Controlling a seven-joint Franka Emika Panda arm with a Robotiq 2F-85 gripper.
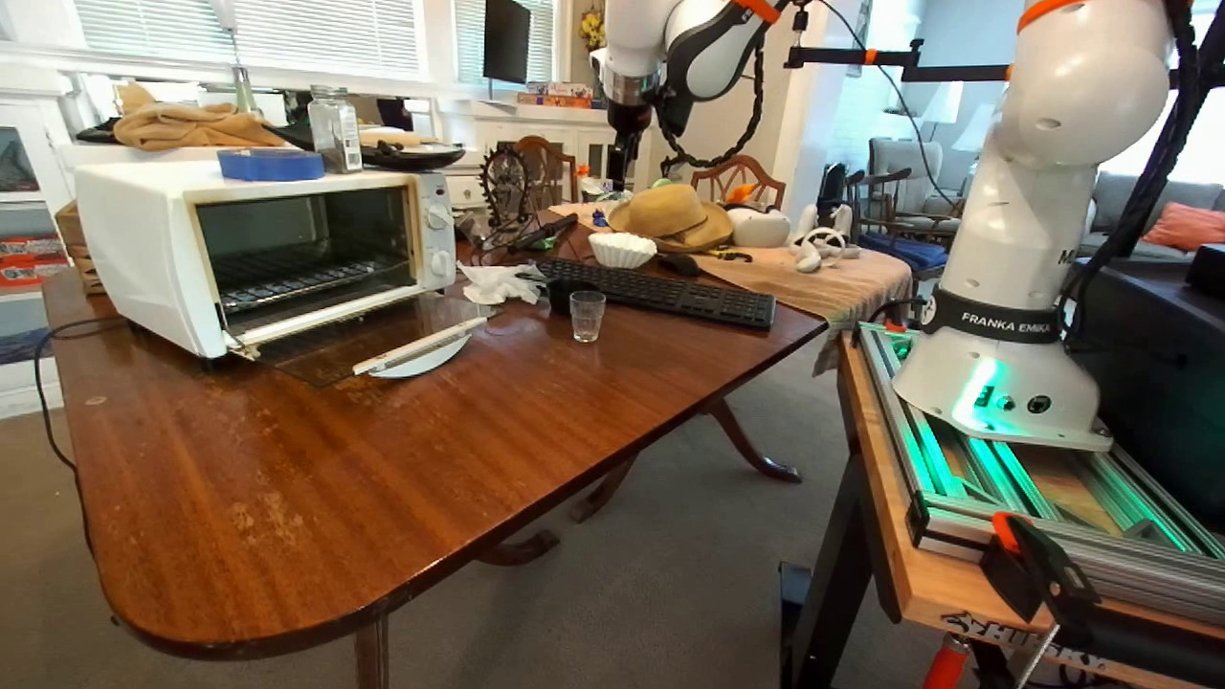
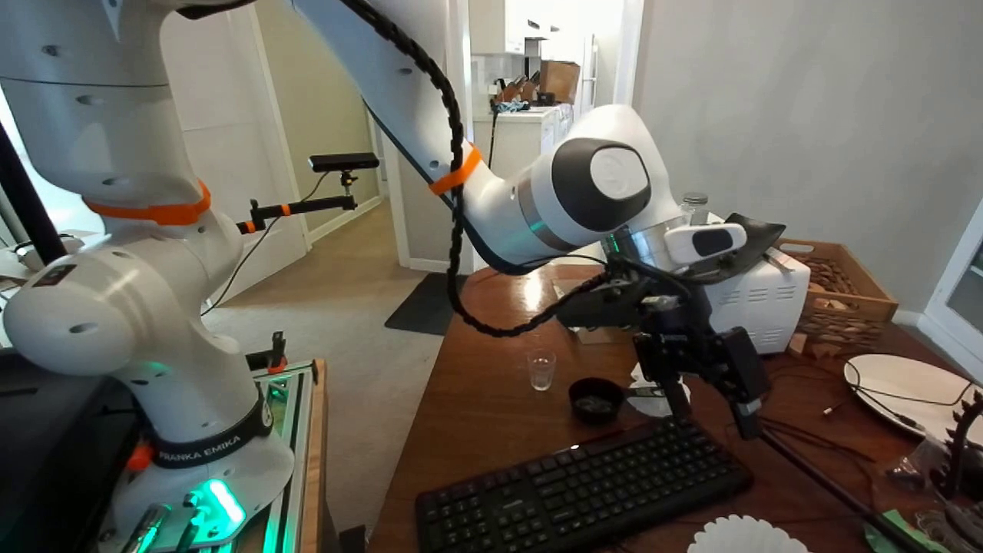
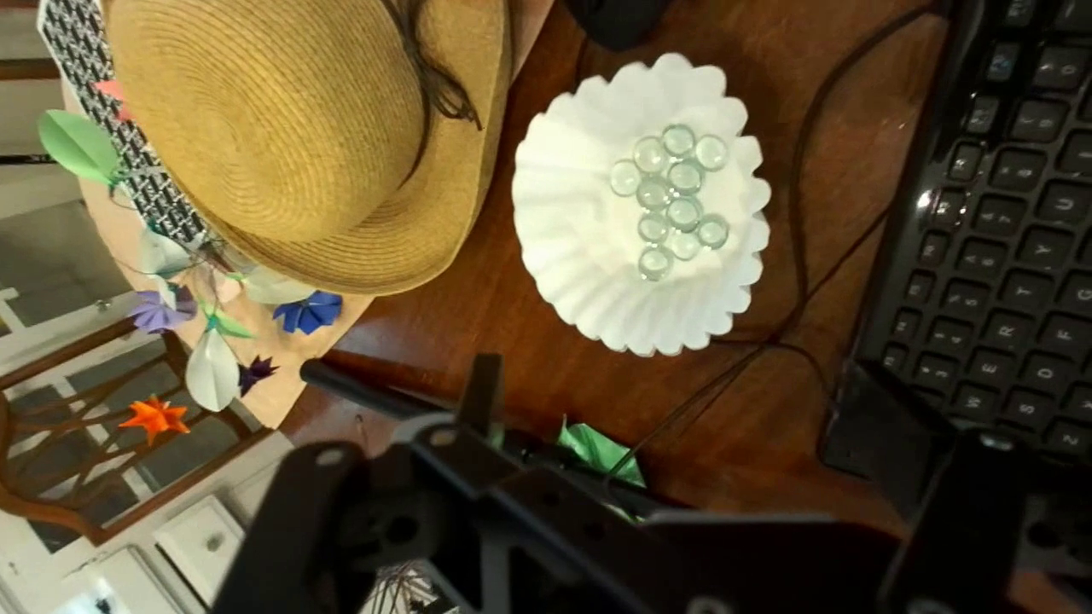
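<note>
My gripper [image 2: 714,421] is open and empty, held above the table beyond the keyboard. In the wrist view its two fingers stand wide apart [image 3: 685,388], with only table, cables and a green paper piece [image 3: 601,452] seen between them. A white scalloped bowl [image 3: 572,256] holds several clear glass beads [image 3: 670,196]; it also shows in both exterior views [image 1: 622,251] [image 2: 745,538]. A black keyboard [image 3: 998,281] lies at the right of the wrist view. A straw hat [image 3: 273,128] lies at the upper left. The gripper touches none of these.
A white toaster oven [image 1: 144,239] has its glass door down, with a white plate [image 1: 421,361] at it. A clear glass [image 1: 587,318] and a black bowl [image 2: 596,401] stand near the keyboard. A black rod [image 2: 829,484] and cables lie on the table [image 1: 383,498].
</note>
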